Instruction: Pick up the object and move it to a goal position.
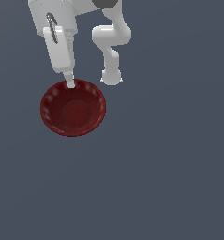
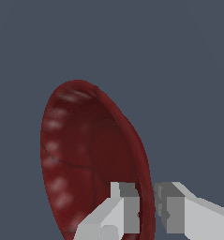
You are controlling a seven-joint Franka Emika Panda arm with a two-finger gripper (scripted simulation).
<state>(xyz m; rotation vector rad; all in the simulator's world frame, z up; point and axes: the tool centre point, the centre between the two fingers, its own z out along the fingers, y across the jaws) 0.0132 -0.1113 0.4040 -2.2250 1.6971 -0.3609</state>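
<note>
Sim render, not a real room. Bkgd is one flat slate-grey plane [image 1: 169, 178] w/ no texture, walls, furniture or horizon in either view. Surfaces look computer-drawn: white arm [image 1: 111, 42] is smooth, blocky, evenly shaded; red bowl [image 1: 73, 108] has coarse glossy highlights and a pixelated edge. Wrist view shows the same grey behind the bowl [image 2: 90, 159] and boxy grey-white fingers [image 2: 125, 206]. Nothing marks it as a kitchen, lab or shop.
</note>
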